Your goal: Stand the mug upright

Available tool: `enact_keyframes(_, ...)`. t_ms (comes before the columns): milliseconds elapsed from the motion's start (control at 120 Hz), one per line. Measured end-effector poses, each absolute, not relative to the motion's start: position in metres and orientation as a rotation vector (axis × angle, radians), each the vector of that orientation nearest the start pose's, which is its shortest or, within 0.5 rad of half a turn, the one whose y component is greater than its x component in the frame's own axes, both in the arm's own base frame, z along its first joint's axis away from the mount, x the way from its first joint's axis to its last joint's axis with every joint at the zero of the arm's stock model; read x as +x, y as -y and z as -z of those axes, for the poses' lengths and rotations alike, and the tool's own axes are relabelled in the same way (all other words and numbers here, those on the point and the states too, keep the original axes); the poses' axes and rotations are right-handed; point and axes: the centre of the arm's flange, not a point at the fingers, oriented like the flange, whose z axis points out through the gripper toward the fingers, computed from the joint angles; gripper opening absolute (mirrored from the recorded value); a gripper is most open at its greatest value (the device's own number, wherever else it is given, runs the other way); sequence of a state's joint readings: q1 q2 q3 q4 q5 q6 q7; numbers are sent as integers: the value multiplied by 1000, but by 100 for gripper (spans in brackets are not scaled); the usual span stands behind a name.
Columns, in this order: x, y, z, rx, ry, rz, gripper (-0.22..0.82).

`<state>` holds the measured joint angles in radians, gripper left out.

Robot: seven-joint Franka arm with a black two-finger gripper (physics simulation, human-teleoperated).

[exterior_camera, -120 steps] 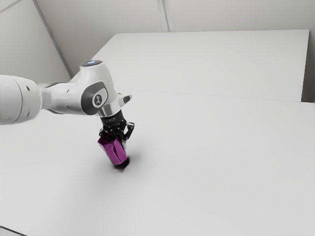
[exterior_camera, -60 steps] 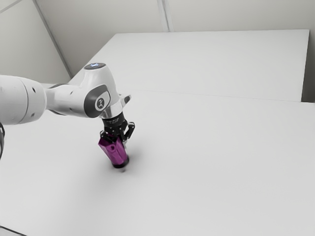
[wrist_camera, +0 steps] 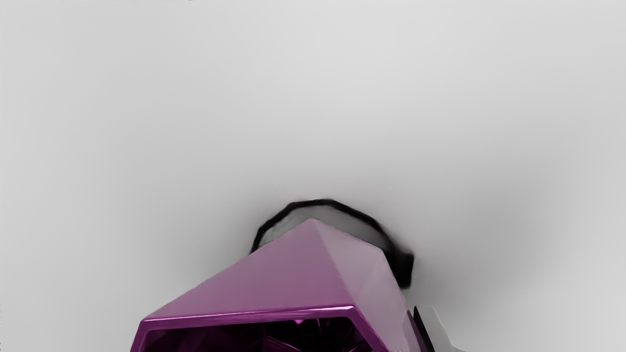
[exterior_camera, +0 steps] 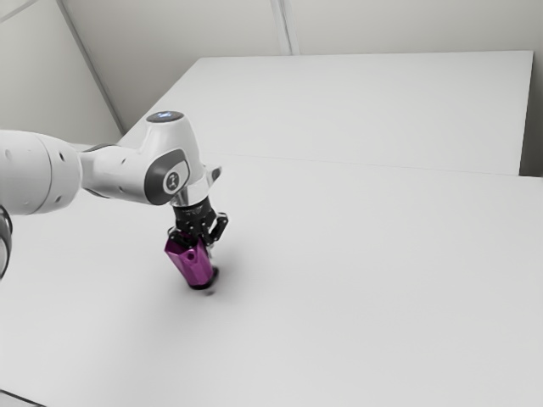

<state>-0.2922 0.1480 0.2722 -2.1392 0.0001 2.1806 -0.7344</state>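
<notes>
- The purple mug (exterior_camera: 191,265) is at the gripper (exterior_camera: 197,225), over the table (exterior_camera: 356,280), in the exterior view's left half
- Its open end is up, right by the gripper, and its narrower base is down near the tabletop
- In the exterior view its rim leans toward the view's left; seen from that slant, I cannot tell whether it is truly straight up, nor whether the base touches the table
- A small dark spot shows on its side, just below the rim
- The jaws overlap the mug's rim area, but I cannot tell whether they are spread or pinching it
- The wrist view looks down past the rim, with part of the dark, shiny inside showing and the flat-sided outer wall narrowing away toward the base
- Past that wall a thin black curved band (wrist_camera: 310,202) arcs around the base end, with a small black patch (wrist_camera: 404,269) at one end of it
- The white arm (exterior_camera: 123,174) comes in from the exterior view's left and bends down to the gripper
</notes>
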Motion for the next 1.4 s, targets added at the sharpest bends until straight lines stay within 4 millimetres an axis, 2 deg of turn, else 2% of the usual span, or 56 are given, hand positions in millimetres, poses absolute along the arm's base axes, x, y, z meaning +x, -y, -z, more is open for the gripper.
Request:
enact_keyframes(58, 549, 11, -330, -2863, 1064, -115, -17)
enact_keyframes(242, 554, 10, -336, -2849, 1031, -83, 23)
enact_keyframes(400, 557, 10, -346, -2847, 1027, -70, 43)
enact_keyframes(608, 559, 9, -366, -2850, 1032, -66, 54)
enact_keyframes(908, 559, 4, -417, -2896, 982, -33, 59)
enact_keyframes(1100, 565, -7, -472, -2958, 858, 27, 60)
enact_keyframes(1275, 574, -24, -544, -3007, 694, 130, 60)
enact_keyframes(1400, 572, -37, -588, -3024, 583, 158, 60)
